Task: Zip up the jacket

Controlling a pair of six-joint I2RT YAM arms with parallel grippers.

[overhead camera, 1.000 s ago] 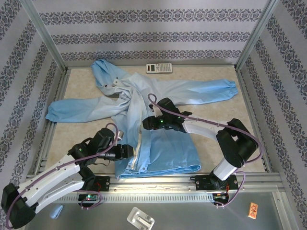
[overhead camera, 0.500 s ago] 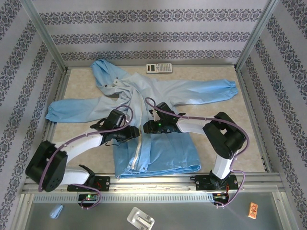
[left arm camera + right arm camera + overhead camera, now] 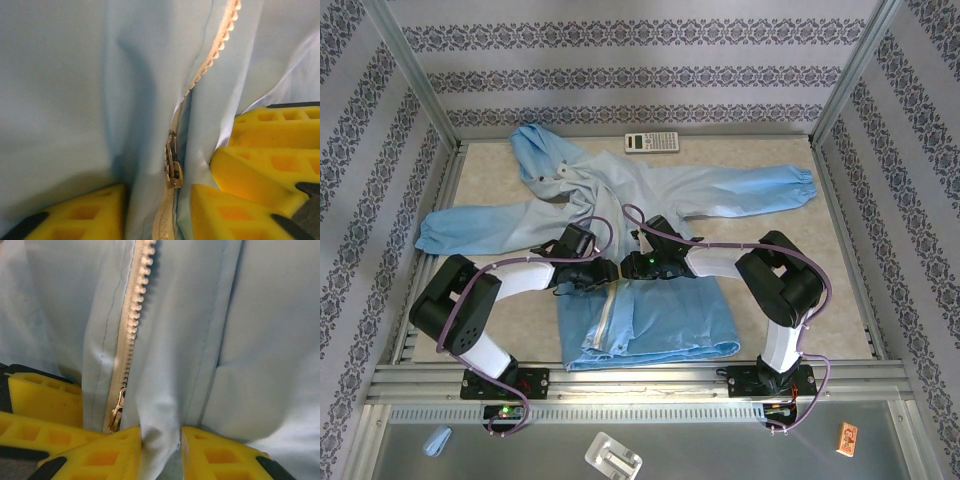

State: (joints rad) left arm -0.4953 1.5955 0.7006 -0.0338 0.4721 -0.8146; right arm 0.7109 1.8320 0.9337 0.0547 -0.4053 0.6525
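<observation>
Front ledge: a small blue scrap [image 3: 438, 441], a metal bracket [image 3: 613, 460] and an orange tag [image 3: 847, 438], all too small to identify further.
Arm bases: left arm base [image 3: 495, 380] and right arm base [image 3: 770, 380] bolted to the near rail, both arms folded inward over the cloth.
Jacket [image 3: 670, 315]: light blue, spread flat on its back on the worktop [image 3: 485, 175], hem towards the rail, centred between the two arms.
Zipper strip [image 3: 611, 322]: pale, joined from the hem up to mid-chest.
Slider [image 3: 173, 170]: metal, at mid-chest; above it the teeth part.
Left tool [image 3: 157, 195]: yellow fingers straddle the strip just below the slider, cloth between them; whether they pinch it I cannot tell.
Right tool [image 3: 161, 435]: just beside the left one, jaws still part open around a raised fold of the jacket to the side of the slider.
Sleeves: left sleeve [image 3: 470, 228] and right sleeve [image 3: 760, 188] stretched out to either side.
Hood [image 3: 535, 150]: at the far left, lying open.
Calculator [image 3: 651, 143]: at the far edge, apart from the jacket.
Walls: striped, patterned paper.
</observation>
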